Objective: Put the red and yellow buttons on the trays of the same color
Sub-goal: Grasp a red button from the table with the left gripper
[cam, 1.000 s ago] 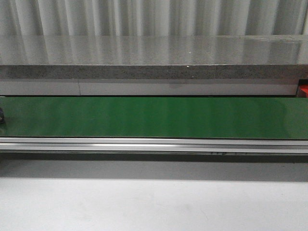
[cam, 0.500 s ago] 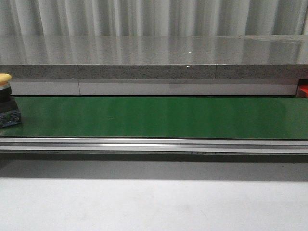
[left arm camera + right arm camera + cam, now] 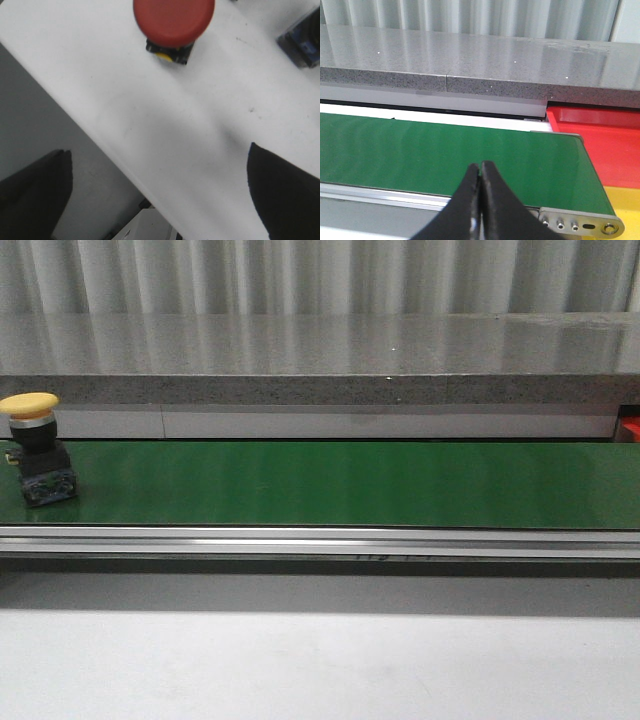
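A yellow button stands upright on the green belt, right at the belt's left end as seen from the front, its yellow cap on top of a dark body. Nothing is touching it. The rest of the belt runs bare to the right, with a metal rail along its near edge and a grey stone ledge behind it.

Past the belt's right end sits the red tray, tucked under the ledge, and nearer than it a corner of the yellow tray shows. From the front only a sliver of red is visible at the belt's far right.

The right gripper is held level in front of the belt, pointing at it, close to the belt's right end, with its two black fingers pressed together and holding nothing.

The left gripper is off the belt, above a white surface. Its fingers are wide apart and empty. On that surface, ahead of the fingers, a red button stands cap up, and a dark blue-black piece lies near it at the picture's edge, too cut off to name.
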Available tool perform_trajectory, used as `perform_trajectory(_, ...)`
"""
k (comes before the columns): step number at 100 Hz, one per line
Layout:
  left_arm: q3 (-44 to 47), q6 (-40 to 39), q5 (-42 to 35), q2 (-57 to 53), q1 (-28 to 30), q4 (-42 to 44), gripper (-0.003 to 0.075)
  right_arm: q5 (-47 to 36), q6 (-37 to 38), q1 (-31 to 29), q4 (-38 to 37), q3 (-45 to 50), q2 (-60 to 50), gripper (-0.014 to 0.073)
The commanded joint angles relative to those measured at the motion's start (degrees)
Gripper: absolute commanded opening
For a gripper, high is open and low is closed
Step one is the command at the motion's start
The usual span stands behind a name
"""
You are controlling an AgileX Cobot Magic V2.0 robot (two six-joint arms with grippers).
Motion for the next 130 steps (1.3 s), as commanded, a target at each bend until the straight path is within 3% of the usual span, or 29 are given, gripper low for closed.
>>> perform_trajectory(1, -4.43, 0.0, -0.7, 2.44, 0.26, 0.13, 0.0678, -4.35, 0.18, -0.01, -0.46, -1.11, 0.44, -0.0059)
perform_trajectory(47, -14.69, 0.0, -1.06, 10.76, 0.26, 2.98, 0.0678, -4.35, 0.18, -0.01, -0.46, -1.11, 0.44, -0.0059)
perform_trajectory(87, -15.55, -0.11, -3.49, 16.16, 0.26, 3.39, 0.0663, -4.35, 0.18, -0.01, -0.46, -1.11, 0.44, -0.0059)
perform_trajectory(100, -15.55, -0.36, -4.15, 17.49, 0.26, 3.28, 0.0548, -4.35, 0.18, -0.01, -0.46, -1.11, 0.44, -0.0059)
perform_trajectory(130, -15.55, -0.45, -1.15, 16.43, 0.26, 3.92, 0.0033, -4.35, 0.18, -0.01, -0.46, -1.11, 0.44, -0.0059)
